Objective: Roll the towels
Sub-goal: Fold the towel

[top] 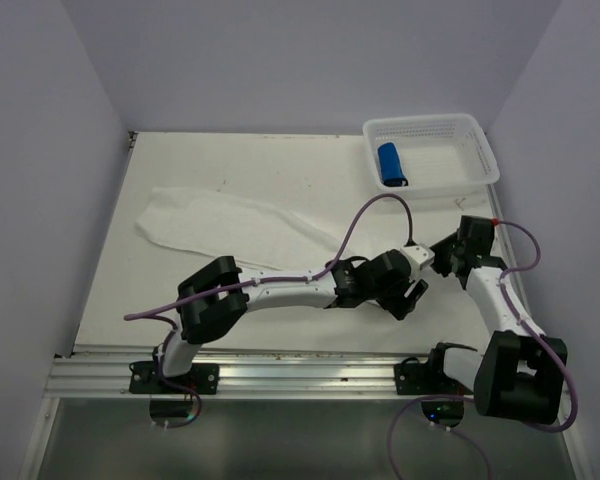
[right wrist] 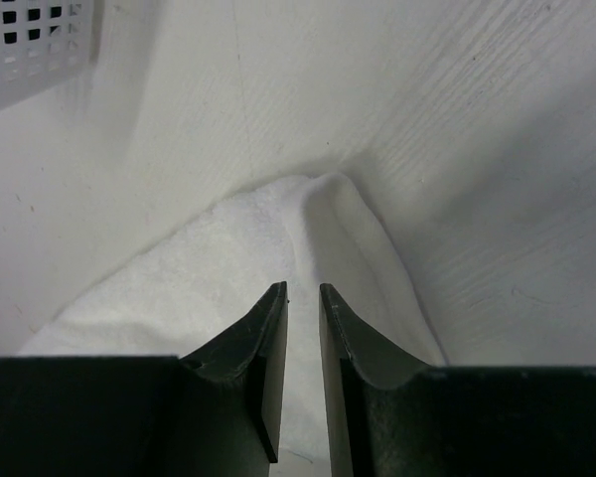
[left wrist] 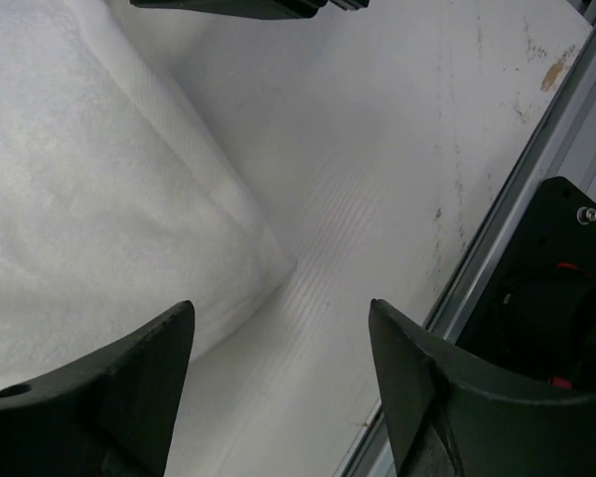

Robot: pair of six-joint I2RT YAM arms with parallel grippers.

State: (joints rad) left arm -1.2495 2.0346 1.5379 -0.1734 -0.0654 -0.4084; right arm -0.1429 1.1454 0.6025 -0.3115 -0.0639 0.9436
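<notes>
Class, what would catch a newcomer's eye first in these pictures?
The bright blue towel, rolled up, lies in the white basket at the far right. A long white towel stretches across the table, with the left gripper and right gripper at its right end.

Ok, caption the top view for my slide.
White towel lies unrolled on the table; blue towel sits in the basket.

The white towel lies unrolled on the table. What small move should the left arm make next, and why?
Probably shift the left gripper onto the end of the white towel and close. Its jaws stand open beside the towel's corner, holding nothing, while the right gripper sits over that end.
</notes>
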